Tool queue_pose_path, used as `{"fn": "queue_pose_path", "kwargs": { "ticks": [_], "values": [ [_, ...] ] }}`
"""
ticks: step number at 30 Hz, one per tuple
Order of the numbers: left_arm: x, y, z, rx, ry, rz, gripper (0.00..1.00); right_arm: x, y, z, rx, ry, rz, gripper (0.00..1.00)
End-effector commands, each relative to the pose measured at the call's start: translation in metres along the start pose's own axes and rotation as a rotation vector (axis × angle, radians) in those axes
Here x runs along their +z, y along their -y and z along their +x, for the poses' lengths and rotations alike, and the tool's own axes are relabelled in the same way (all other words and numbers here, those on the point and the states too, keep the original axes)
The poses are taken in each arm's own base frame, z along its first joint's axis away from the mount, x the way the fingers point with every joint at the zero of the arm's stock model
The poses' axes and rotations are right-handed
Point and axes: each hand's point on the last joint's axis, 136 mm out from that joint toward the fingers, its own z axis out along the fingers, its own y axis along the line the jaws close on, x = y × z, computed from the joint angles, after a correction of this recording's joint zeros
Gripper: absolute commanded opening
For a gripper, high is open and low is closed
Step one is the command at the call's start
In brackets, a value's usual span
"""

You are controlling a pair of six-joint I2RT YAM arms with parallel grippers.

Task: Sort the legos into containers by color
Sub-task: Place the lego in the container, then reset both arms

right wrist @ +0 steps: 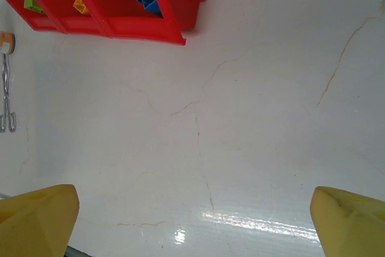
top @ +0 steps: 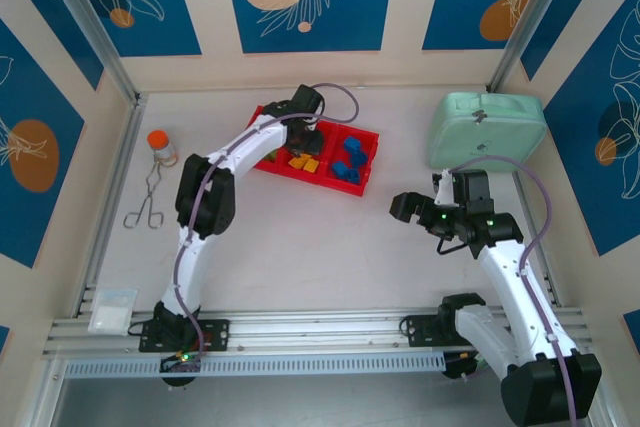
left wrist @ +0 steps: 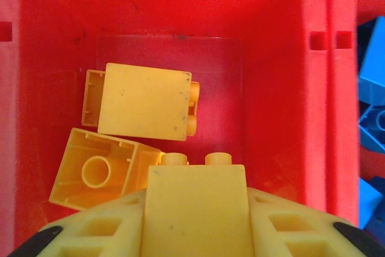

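Note:
The long red tray (top: 372, 162) lies at the back centre of the table. My left gripper (top: 305, 133) hangs over its middle compartment (left wrist: 271, 118), opening around an orange-yellow lego (left wrist: 195, 206) that sits between both fingers (left wrist: 99, 230). At least three more orange-yellow legos (left wrist: 144, 102) lie in that compartment. Blue legos (top: 348, 162) fill the right compartment and olive-green ones (top: 272, 157) show in the left one. My right gripper (top: 412, 209) hovers open over bare table (right wrist: 198, 148), with nothing between its fingertips (right wrist: 42, 218); the tray (right wrist: 138, 28) is close by, to its left.
A mint-green case (top: 487, 127) stands at the back right. An orange-capped bottle (top: 161, 145) and metal forceps (top: 147, 202) lie at the left. A white packet (top: 112, 309) rests near the front-left rail.

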Motion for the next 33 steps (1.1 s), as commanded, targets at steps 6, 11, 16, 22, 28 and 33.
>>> {"fn": "queue_pose_path", "kwargs": {
  "ticks": [6,11,16,22,28,33],
  "values": [
    [-0.031,-0.006,-0.010,-0.039,0.047,0.011,0.80,0.001,0.001,0.001,0.003,-0.003,-0.014,0.99],
    [-0.064,-0.013,0.002,-0.036,0.123,0.024,0.99,0.008,0.003,0.002,0.051,-0.015,-0.031,0.99],
    [-0.100,-0.028,0.026,-0.050,0.246,0.024,0.99,0.014,-0.002,-0.009,0.083,0.027,-0.083,0.99],
    [-0.145,-0.067,0.062,-0.055,0.413,-0.078,0.99,0.017,0.020,-0.044,-0.033,0.219,0.043,0.99],
    [-0.164,-0.129,0.112,-0.031,0.486,-0.338,0.99,0.017,0.046,-0.076,-0.377,0.553,0.193,0.99],
    [-0.177,-0.168,0.150,-0.126,0.578,-0.440,0.99,0.038,0.068,-0.085,-0.401,0.628,0.231,0.99]
  ]
}}
